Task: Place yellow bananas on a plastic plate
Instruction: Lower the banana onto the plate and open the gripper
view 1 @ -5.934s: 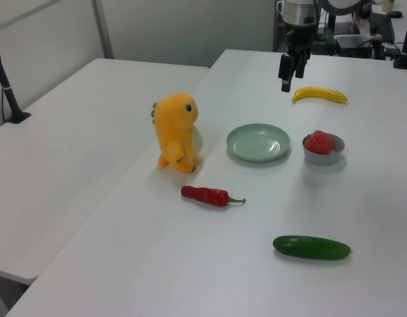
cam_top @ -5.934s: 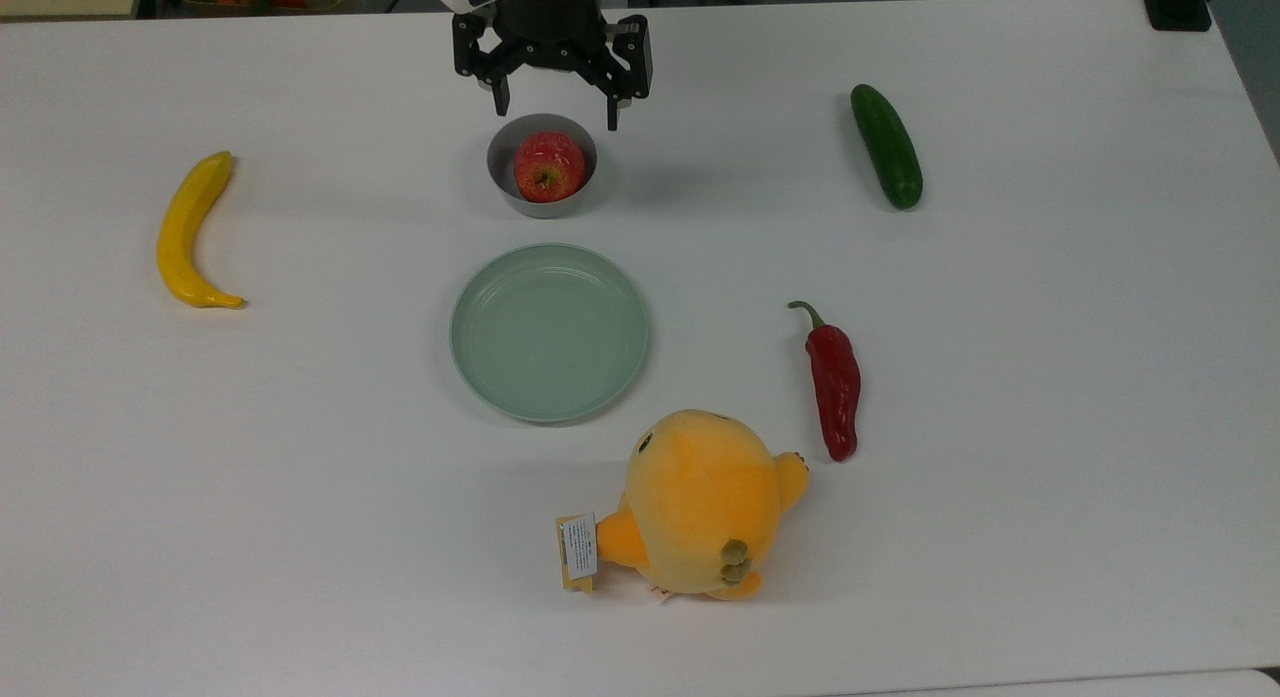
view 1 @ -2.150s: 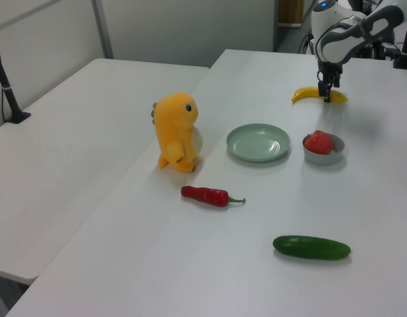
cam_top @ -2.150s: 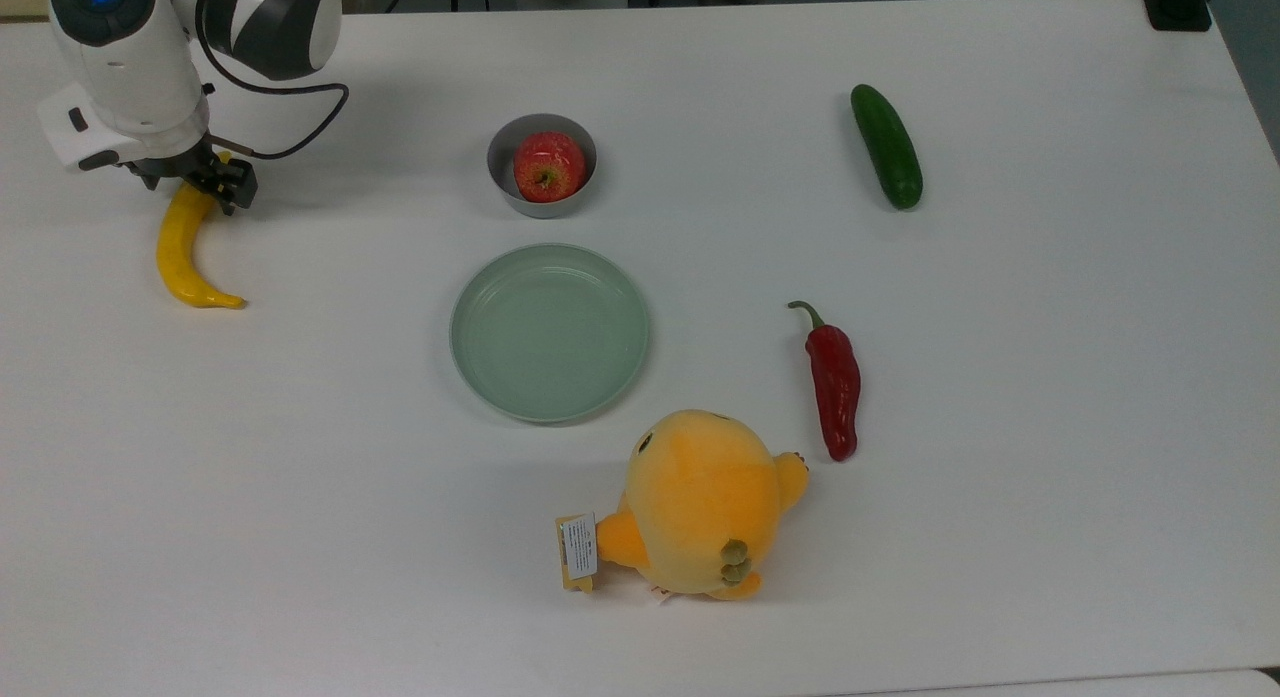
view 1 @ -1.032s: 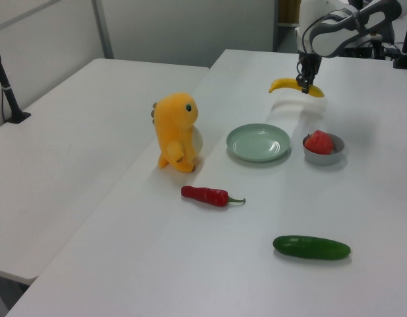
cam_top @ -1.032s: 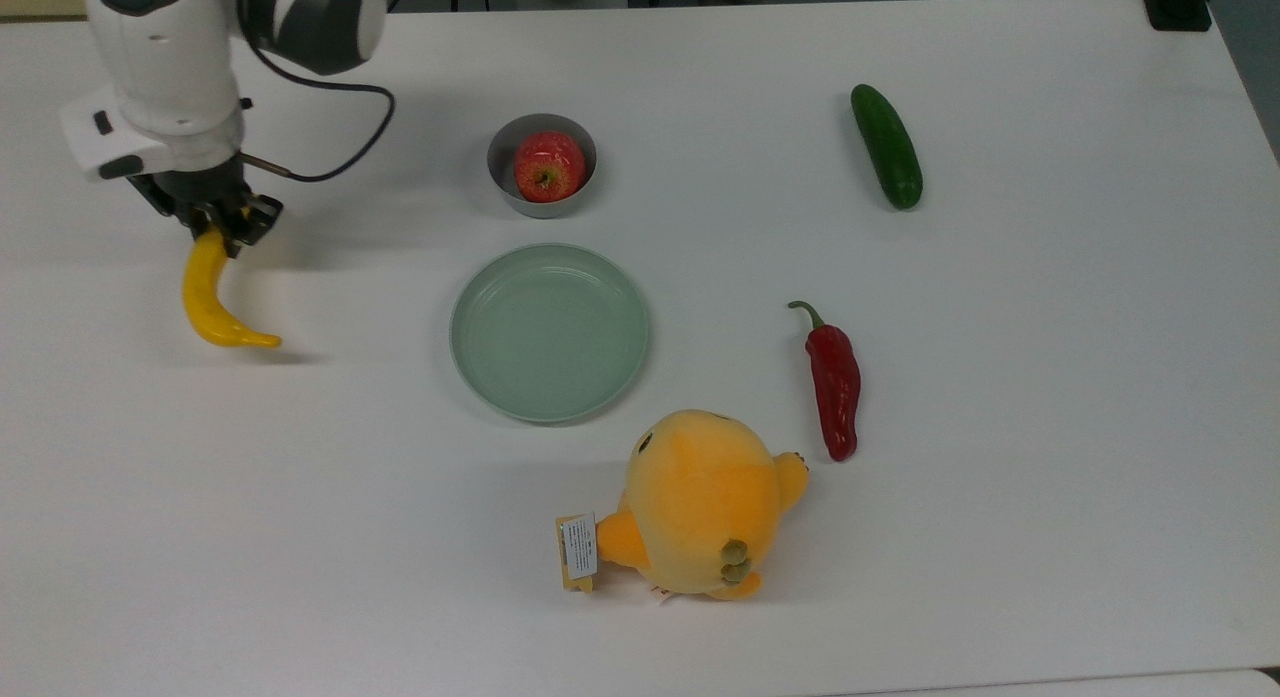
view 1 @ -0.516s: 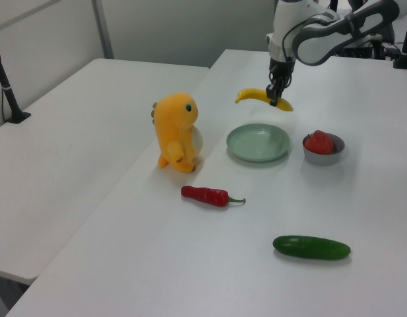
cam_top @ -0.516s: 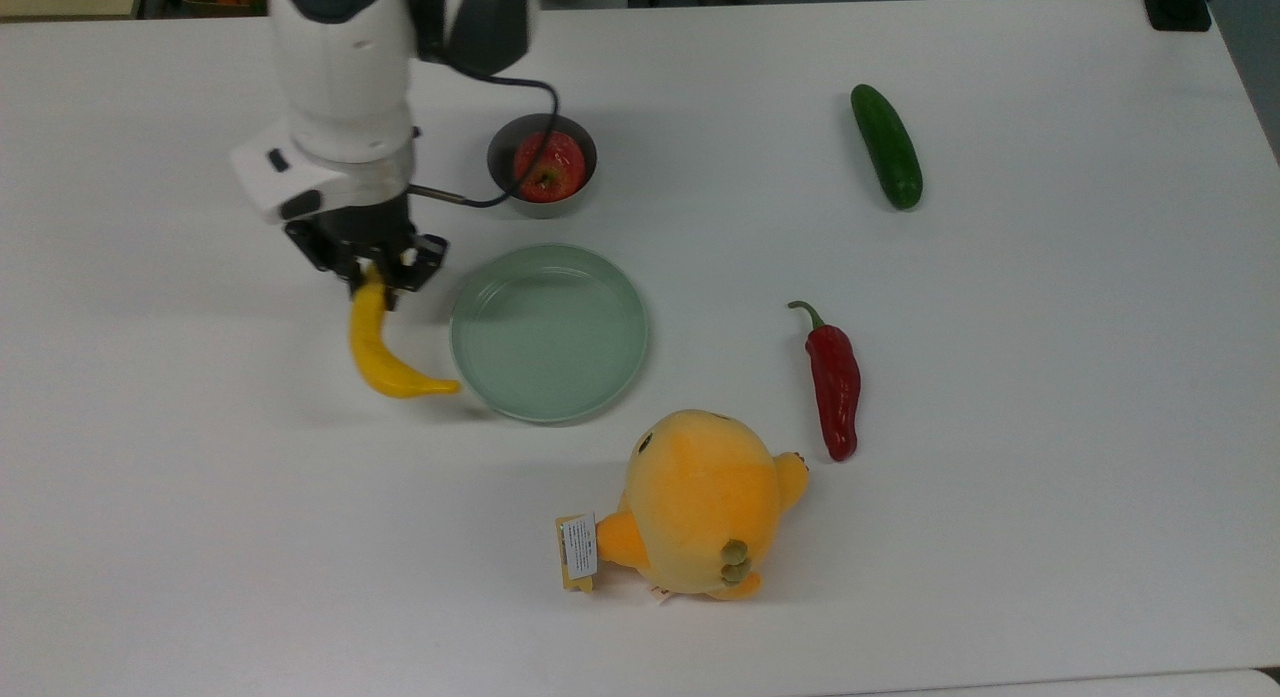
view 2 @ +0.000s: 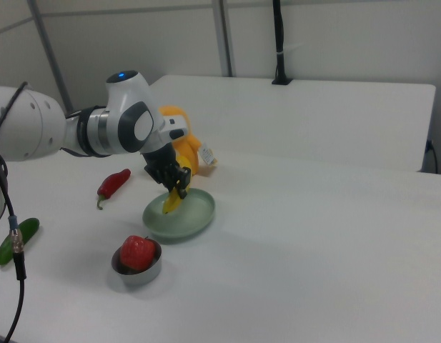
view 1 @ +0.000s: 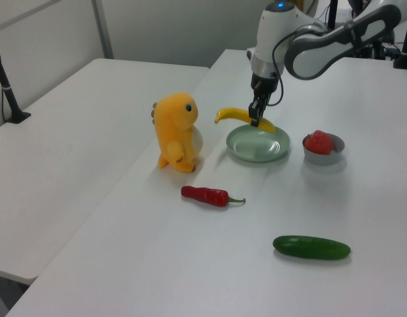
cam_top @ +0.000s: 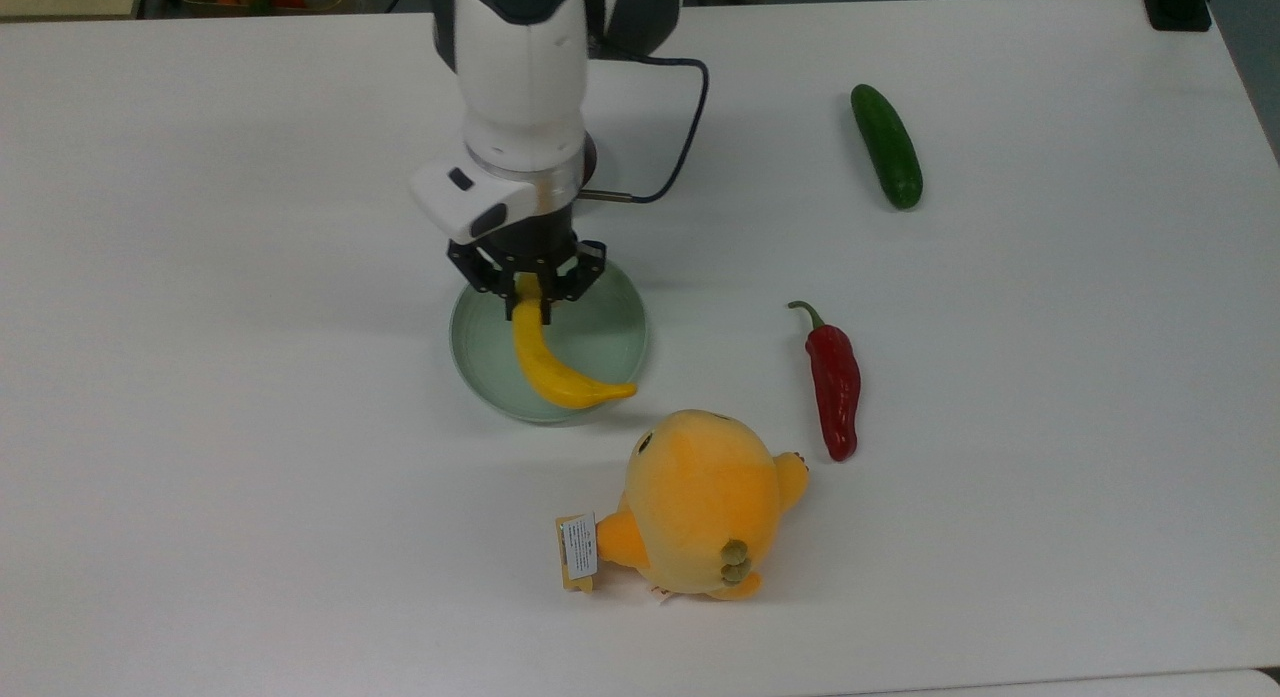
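Observation:
The yellow banana (cam_top: pixel 553 369) hangs in the air over the pale mint-green plate (cam_top: pixel 610 335), held near one end in my gripper (cam_top: pixel 528 299). The gripper is shut near that lower end, and the banana's free tip reaches toward the plate's rim nearest the plush toy. In the left view the banana (view 1: pixel 237 115) floats just above the plate (view 1: pixel 258 148), with the gripper (view 1: pixel 254 119) pointing down. In the right view the gripper (view 2: pixel 175 191) holds the banana (view 2: pixel 171 203) above the plate (view 2: pixel 191 219).
A grey bowl with a red apple (view 1: pixel 323 146) sits beside the plate, partly under the arm in the top view. A yellow-orange plush toy (cam_top: pixel 700 502) stands close to the plate's rim. A red chilli (cam_top: pixel 834 380) and a green cucumber (cam_top: pixel 886 146) lie at the top view's right.
My gripper lifted the banana from the top view's far left and carried it rightward; half a second ago it hung beside the plate, now it hangs over it.

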